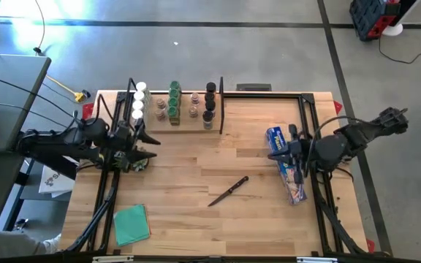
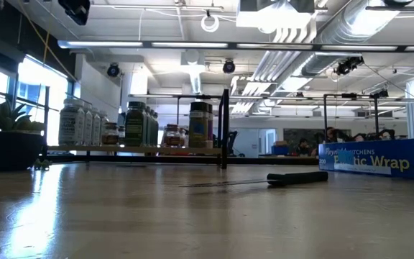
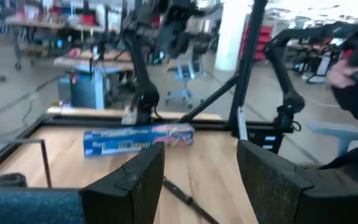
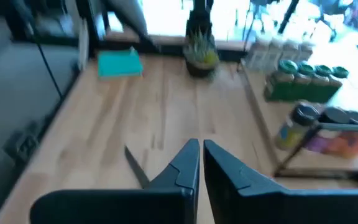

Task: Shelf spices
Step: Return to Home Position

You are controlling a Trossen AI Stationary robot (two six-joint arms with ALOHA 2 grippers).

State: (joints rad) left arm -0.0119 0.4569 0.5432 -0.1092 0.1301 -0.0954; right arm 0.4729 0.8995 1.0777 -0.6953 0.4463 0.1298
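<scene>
**A:** Where are the jars at this moment?

**B:** I see all the spice jars (image 1: 174,102) standing on the shelf (image 1: 188,128). The shelf sits at the back edge of the tabletop (image 1: 196,168), toward its left corner. As far as I can see, no jar lies on the tabletop itself.

**A:** And your tools?

**B:** My left tool (image 3: 201,155) is by the left edge, near the left end of the shelf, with its fingers spread and nothing in them. My right tool (image 4: 201,149) is above the blue wrap box (image 1: 276,139) near the right edge, with its fingers pressed together and also empty.

**A:** Which way do the jars point?

**B:** Each one is upright with the cap up, so its long axis is vertical. They make short rows from back to front. The shelf's long axis runs along the back edge, between its two black rods (image 2: 225,129).

**A:** If one jar needs a correction, how would you take it?

**B:** I judge them light and stiff. The round sides look smooth, so a jar may slip or tip against its neighbour. I would grip the body just under the cap, coming from above. I cannot tell whether they are glass or plastic.
</scene>
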